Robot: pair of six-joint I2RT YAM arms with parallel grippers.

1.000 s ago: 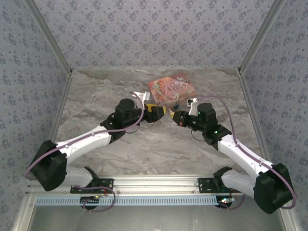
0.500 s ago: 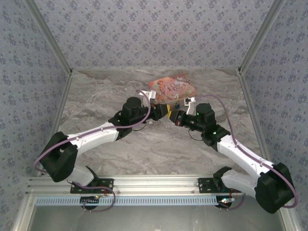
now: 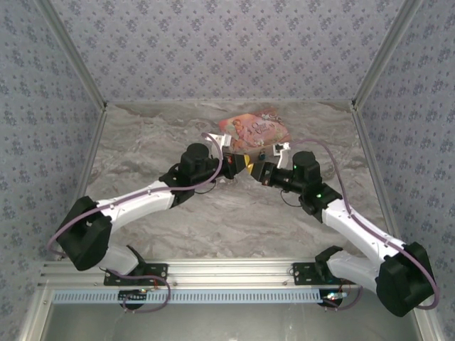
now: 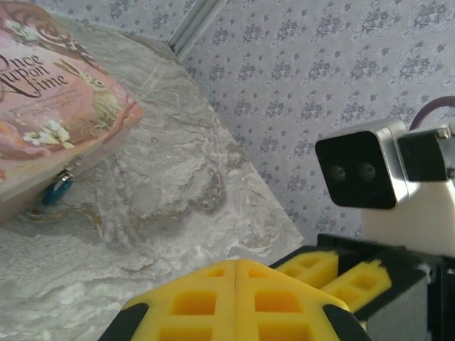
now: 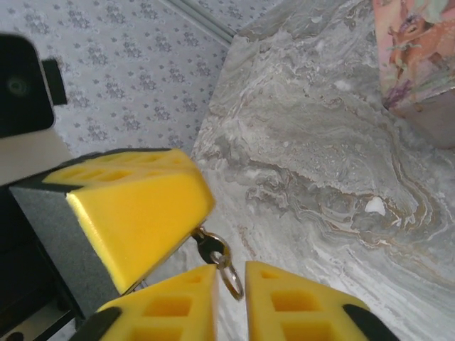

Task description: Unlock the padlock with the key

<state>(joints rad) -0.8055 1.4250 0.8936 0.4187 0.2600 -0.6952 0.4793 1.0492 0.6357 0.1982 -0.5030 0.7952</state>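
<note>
My left pincer (image 4: 236,278) clamps the key (image 5: 206,246), likely to carry it to the padlock (image 4: 57,190); my right pincer (image 5: 231,291) stands slightly parted, holding nothing.

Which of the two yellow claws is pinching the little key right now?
The left arm's end effector: its fingers are pressed shut, with the key poking out from between them. The right end effector has its fingers standing slightly apart.
</note>
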